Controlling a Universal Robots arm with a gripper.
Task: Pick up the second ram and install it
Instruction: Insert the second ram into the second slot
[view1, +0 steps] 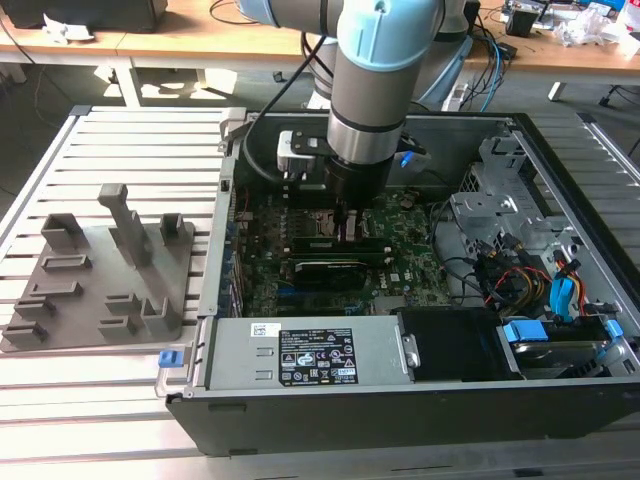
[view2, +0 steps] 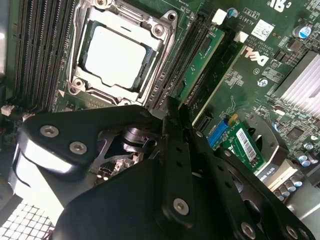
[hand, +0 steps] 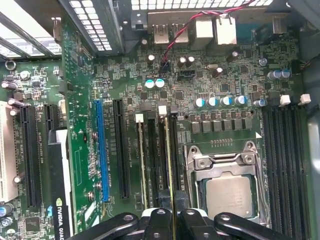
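1. From the exterior view, my arm reaches down into the open computer case (view1: 560, 230), over the motherboard (view1: 420, 255).
2. In the first wrist view, my gripper (hand: 173, 216) pinches the second ram (hand: 170, 165) edgewise, seated in a slot beside the CPU socket (hand: 227, 185).
3. The second wrist view shows another module (view2: 202, 55) already slotted.

The ram (hand: 171, 165), a thin green strip, stood on edge in a slot beside the CPU socket (hand: 227, 185), its middle between the pincer (hand: 172, 216) fingers.

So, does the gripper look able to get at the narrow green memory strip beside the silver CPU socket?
Probably yes: the gripper is right at that narrow green memory strip, nothing seems to lie between them, and the black computer case is open on top.
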